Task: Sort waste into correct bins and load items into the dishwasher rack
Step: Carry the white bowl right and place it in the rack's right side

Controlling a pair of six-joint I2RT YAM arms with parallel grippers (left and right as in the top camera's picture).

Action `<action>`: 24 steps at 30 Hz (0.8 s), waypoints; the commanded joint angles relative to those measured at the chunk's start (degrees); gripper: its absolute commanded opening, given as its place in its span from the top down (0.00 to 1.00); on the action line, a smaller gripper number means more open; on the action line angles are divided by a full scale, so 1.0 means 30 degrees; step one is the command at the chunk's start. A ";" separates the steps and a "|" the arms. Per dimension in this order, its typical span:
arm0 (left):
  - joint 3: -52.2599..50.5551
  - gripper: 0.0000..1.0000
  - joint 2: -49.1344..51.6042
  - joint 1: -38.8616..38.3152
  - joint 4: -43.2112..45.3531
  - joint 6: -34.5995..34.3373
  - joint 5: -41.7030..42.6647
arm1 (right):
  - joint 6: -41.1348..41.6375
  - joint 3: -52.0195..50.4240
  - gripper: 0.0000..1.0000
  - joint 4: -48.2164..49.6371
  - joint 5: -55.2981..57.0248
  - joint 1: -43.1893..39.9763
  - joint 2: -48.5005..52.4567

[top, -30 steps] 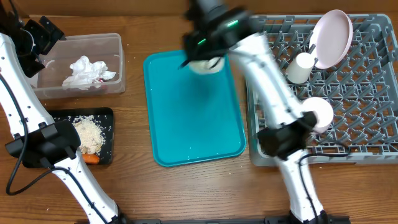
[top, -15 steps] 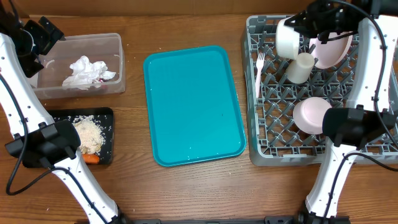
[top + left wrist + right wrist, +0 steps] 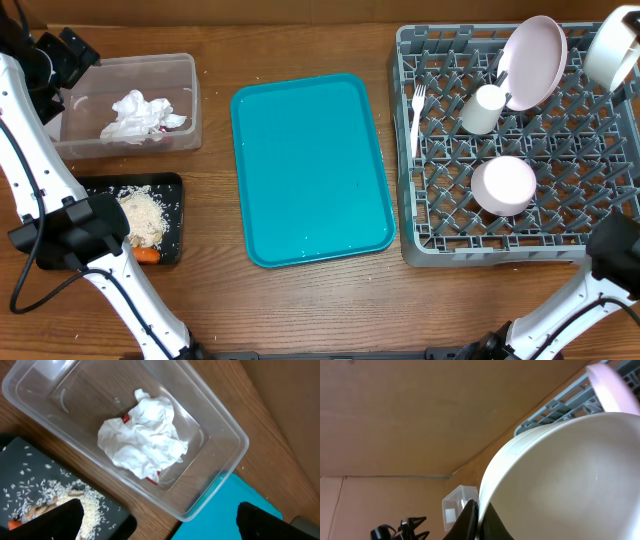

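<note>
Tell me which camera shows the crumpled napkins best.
Left wrist: the napkins fill mid-frame inside the clear tub, folds and red bits plain. Overhead shows them small. Right wrist shows only the distant tub, contents unreadable.

Brown wooden table (image 3: pixel 215 300). Carries, at the left, a clear tub (image 3: pixel 193 90) with a black tray (image 3: pixel 170 245) just in front of it, a teal serving tray (image 3: pixel 310 170) flat in the middle, and a grey dishwasher rack (image 3: pixel 480 252) close beside it at the right.

Right-edge crop of the white bowl (image 3: pixel 612 50); carrot (image 3: pixel 148 255) partly behind the left arm (image 3: pixel 90 225)
</note>
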 commanded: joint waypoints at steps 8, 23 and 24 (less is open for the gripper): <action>0.0058 0.00 -0.0291 0.0000 0.0903 0.0357 -0.0386 | -0.1807 -0.6018 0.96 0.0372 -0.0933 -0.1260 -0.0386; 0.0058 0.00 -0.0291 0.0000 0.0393 0.0357 -0.0372 | -0.2091 -1.7318 0.96 0.7919 -0.5683 -0.2965 -0.0386; 0.0058 0.00 -0.0291 0.0000 0.0393 0.0357 -0.0372 | -0.2091 -1.7602 0.96 0.8094 -0.5690 -0.3038 -0.0386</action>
